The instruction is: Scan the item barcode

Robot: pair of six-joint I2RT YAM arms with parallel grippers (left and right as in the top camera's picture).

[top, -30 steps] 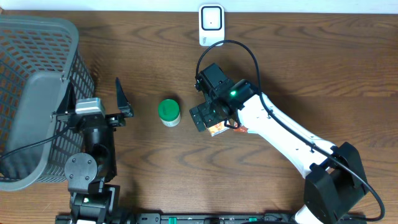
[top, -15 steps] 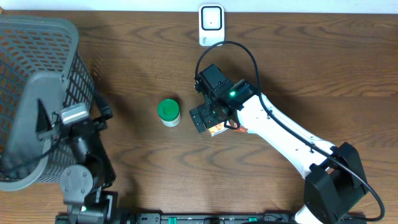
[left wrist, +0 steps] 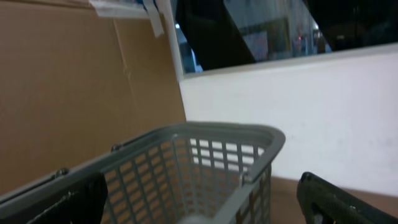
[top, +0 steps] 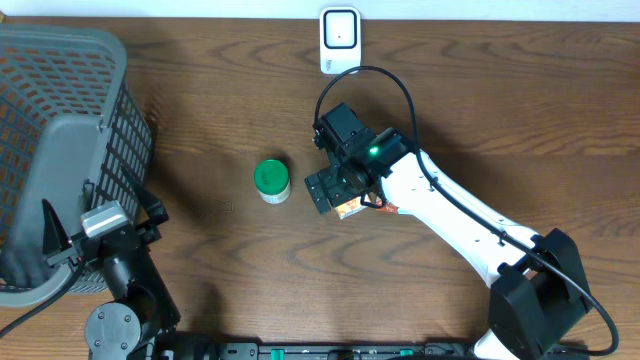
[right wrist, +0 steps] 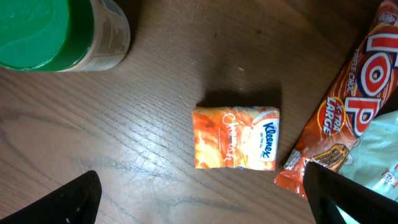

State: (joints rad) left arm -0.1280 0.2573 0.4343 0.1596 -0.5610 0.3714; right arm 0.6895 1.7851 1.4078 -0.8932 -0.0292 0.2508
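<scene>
A small orange Kleenex packet (right wrist: 236,138) lies flat on the wooden table, just beyond my right gripper (right wrist: 199,205). That gripper hovers above it, open, with nothing between its fingers (right wrist: 62,205). From overhead the right gripper (top: 340,192) covers most of the packet (top: 350,209). The white barcode scanner (top: 340,40) stands at the table's far edge. My left gripper (top: 100,218) is at the near left beside the basket. It is tilted up and open, holding nothing. In the left wrist view, the left gripper (left wrist: 199,208) faces the basket's rim.
A green-lidded jar (top: 270,180) stands left of the right gripper and shows again as the jar (right wrist: 43,31). An orange candy wrapper (right wrist: 348,118) lies right of the packet. A grey mesh basket (top: 60,130) fills the left side. A black cable (top: 385,80) loops over the right arm.
My left arm has drawn back toward the near edge and leftward, tilting up beside the basket. The right arm and the items have not moved.
</scene>
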